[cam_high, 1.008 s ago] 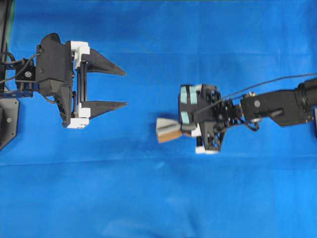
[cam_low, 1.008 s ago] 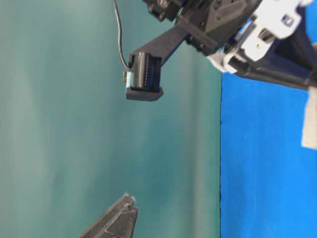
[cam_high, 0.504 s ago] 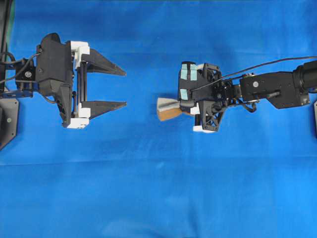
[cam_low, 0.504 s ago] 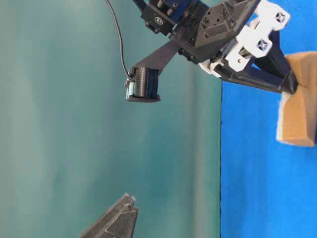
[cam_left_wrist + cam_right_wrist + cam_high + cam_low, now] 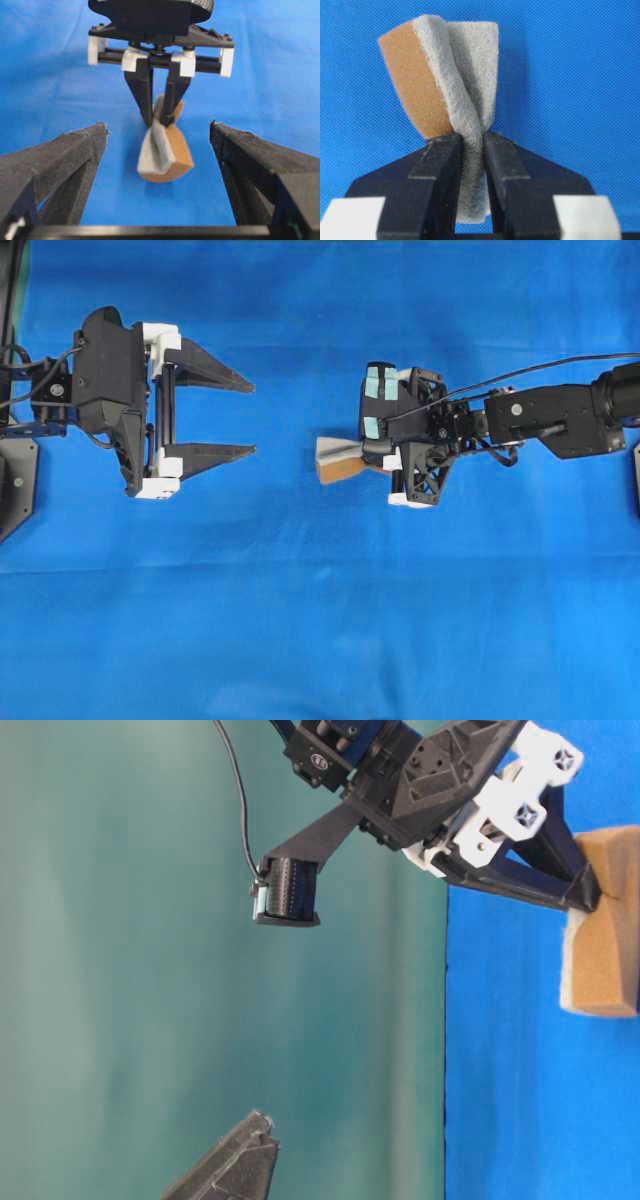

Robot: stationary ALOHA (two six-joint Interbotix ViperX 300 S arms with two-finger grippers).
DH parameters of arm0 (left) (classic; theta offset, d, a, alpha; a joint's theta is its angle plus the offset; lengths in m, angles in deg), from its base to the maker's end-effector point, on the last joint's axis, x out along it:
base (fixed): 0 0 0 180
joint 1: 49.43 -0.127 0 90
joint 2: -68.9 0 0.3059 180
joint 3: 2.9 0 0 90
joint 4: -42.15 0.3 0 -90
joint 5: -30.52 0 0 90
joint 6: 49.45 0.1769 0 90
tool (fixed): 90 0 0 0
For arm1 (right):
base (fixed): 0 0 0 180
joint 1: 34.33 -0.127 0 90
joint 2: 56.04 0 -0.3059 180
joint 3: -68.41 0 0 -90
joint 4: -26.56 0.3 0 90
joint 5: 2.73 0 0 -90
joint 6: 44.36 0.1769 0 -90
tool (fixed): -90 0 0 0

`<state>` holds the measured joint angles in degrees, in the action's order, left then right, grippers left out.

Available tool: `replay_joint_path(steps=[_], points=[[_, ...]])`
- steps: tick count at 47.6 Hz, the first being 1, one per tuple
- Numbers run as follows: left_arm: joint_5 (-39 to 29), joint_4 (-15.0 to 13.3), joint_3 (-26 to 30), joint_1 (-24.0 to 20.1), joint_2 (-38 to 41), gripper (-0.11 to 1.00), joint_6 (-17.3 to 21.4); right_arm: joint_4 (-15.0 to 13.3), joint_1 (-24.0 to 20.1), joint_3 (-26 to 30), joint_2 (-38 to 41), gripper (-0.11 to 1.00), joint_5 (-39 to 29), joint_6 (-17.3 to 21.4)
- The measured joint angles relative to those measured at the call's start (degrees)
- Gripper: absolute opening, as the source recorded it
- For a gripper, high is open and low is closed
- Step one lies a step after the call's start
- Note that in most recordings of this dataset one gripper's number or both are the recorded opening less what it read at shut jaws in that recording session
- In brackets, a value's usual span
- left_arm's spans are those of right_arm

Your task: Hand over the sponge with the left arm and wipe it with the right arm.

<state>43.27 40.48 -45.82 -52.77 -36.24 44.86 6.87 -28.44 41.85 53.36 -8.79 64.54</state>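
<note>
The sponge (image 5: 338, 460), grey-white felt over an orange-brown layer, is pinched around its middle and squeezed thin between the fingers of my right gripper (image 5: 368, 460), the one with teal patches. It hangs just above the blue cloth in the table-level view (image 5: 605, 925) and fills the right wrist view (image 5: 445, 75), where the gripper (image 5: 472, 142) is shut on it. My left gripper (image 5: 250, 418) is wide open and empty, facing the sponge with a gap between them. In the left wrist view its fingers (image 5: 60, 160) frame the sponge (image 5: 162, 150).
A blue cloth (image 5: 320, 640) covers the table. A teal wall (image 5: 150, 970) stands behind it in the table-level view. The left arm's base plate (image 5: 15, 480) sits at the left edge.
My right gripper has carried the sponge toward the top of the overhead view and turned it, bringing it in line with the open left gripper. The left arm has not moved.
</note>
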Motion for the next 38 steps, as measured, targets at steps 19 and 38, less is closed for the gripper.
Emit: replay_joint_path(steps=[19, 38], points=[[0.00, 0.00, 0.00, 0.00, 0.00, 0.81, -0.09, 0.09, 0.09, 0.00, 0.00, 0.70, -0.35, 0.00], [0.00, -0.09, 0.00, -0.09, 0.00, 0.81, 0.00, 0.00, -1.41, 0.00, -8.44, 0.71, -5.36, -0.44]])
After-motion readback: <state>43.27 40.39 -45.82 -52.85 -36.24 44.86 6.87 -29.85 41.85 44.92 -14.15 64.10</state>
